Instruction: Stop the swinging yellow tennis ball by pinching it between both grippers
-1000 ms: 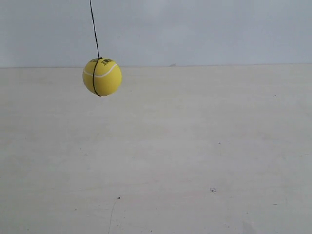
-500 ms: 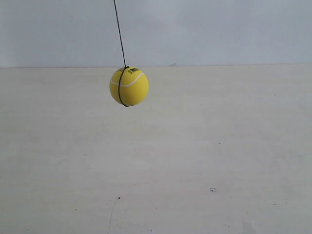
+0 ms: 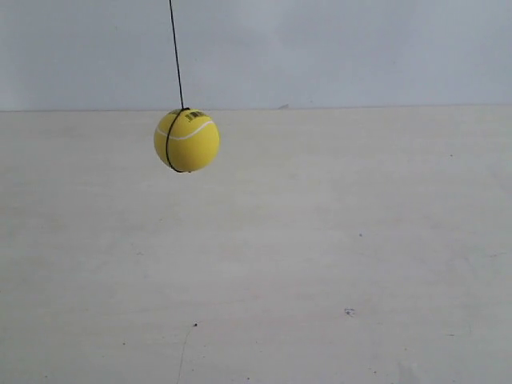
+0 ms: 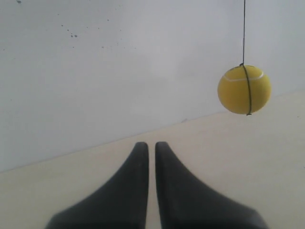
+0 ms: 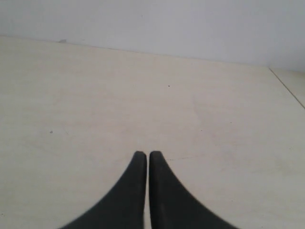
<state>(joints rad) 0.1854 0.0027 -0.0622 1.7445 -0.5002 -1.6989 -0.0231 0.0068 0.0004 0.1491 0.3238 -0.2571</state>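
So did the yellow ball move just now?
Yes. The yellow tennis ball swung toward the exterior view's left: half a second ago its middle was right of the dark speck below, now it is left.

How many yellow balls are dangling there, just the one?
1. The yellow tennis ball hangs on a thin dark string, clear of the pale table, nothing touching it. It shows in the exterior and left wrist views; the right wrist view shows no ball.
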